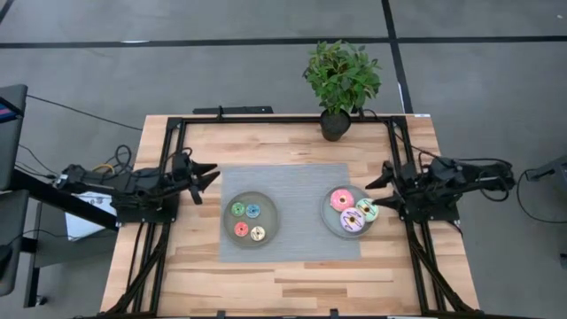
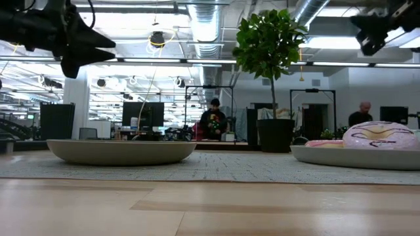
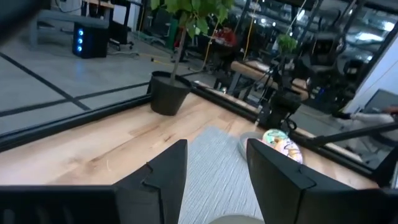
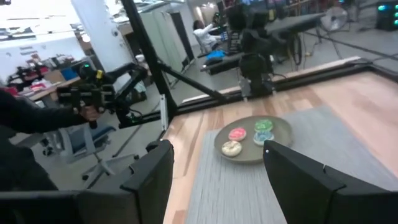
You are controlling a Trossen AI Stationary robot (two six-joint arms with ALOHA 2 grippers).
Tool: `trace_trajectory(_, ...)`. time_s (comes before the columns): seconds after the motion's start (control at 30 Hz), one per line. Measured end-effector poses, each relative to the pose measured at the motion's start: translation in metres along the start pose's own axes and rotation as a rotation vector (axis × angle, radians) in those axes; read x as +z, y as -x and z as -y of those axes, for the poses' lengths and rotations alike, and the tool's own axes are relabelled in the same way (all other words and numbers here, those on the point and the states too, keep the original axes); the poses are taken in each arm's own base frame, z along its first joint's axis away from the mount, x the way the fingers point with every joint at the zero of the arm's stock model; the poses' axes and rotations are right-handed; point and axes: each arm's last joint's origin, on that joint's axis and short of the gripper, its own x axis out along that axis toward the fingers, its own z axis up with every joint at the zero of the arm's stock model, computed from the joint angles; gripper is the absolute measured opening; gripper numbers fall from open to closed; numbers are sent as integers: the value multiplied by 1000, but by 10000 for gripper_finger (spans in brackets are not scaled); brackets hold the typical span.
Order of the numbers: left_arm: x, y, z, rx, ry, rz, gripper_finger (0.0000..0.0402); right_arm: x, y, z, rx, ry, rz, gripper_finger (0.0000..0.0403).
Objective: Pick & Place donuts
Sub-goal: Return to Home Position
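Starting at the front edge of the wooden table [image 1: 292,283], bare boards run up to a grey mat [image 1: 297,188] laid in the middle. On the mat's left half sits the left plate [image 1: 266,202], round and grey, holding a tiny red donut [image 1: 241,229] and a tiny yellow donut [image 1: 258,233] on its near side, and a tiny green donut [image 1: 237,209] and a tiny blue donut [image 1: 253,211] behind them. On the mat's right half, slightly overhanging its right edge, sits the right plate [image 1: 330,223] with three larger rings packed close together: a purple-and-white donut [image 1: 352,221] nearest, a greenish donut [image 1: 367,210] beside it, and a pink donut [image 1: 341,199] farthest back. Neither arm holds anything. The left arm [image 1: 133,184] lies folded low over the frame off the mat's left side, reaching inward, and the left gripper [image 1: 215,174] hangs in the air just outside the mat's far left corner, fingers spread with a clear gap. The right arm [image 1: 452,182] mirrors it off the mat's right side, and the right gripper [image 1: 372,195] hovers close to the right plate's outer rim, fingers likewise wide apart. Seen level from the table top, both grippers sit high above the plates. Beyond the mat's far edge stands a potted plant [image 1: 341,84], and behind it, deep in the room, two people [image 2: 214,118] can be seen.
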Motion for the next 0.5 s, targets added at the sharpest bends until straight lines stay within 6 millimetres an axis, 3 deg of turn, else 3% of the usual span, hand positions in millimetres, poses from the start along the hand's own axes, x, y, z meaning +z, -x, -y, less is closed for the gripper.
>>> trace_trajectory(0.2,-5,9,-8,14,7,20,157,-18,-8,5,28,-26,8,237)
trace_trajectory(0.4,-12,9,-12,42,3,21,157,-26,-5,7,57,73,162,237)
trace_trajectory(0.5,-13,9,-12,42,9,29,157,-33,-8,10,40,63,120,237)
